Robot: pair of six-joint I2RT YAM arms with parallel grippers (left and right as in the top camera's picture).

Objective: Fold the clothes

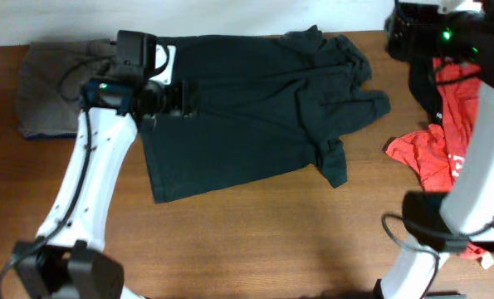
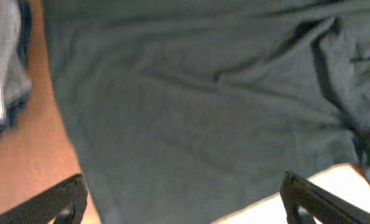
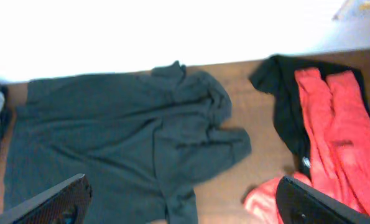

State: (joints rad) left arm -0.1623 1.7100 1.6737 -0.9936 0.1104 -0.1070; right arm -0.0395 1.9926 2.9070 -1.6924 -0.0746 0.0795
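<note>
The black T-shirt [image 1: 255, 108] lay spread and creased on the far half of the counter [image 1: 255, 241], sleeves bunched at its right. The left fingers [image 2: 57, 204] hovered over its left edge, wide apart and empty. The right fingers [image 3: 60, 200] hung high, equally wide and empty. The right wrist view showed red shirts [image 3: 334, 143] lying on another black garment [image 3: 281, 106], partly hidden overhead.

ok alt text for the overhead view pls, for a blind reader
A large black T-shirt lies spread on a brown wooden table, rumpled on its right side, with the white left arm reaching over its left edge. A grey-brown garment lies at far left, and red clothes lie at right beside the right arm.
</note>
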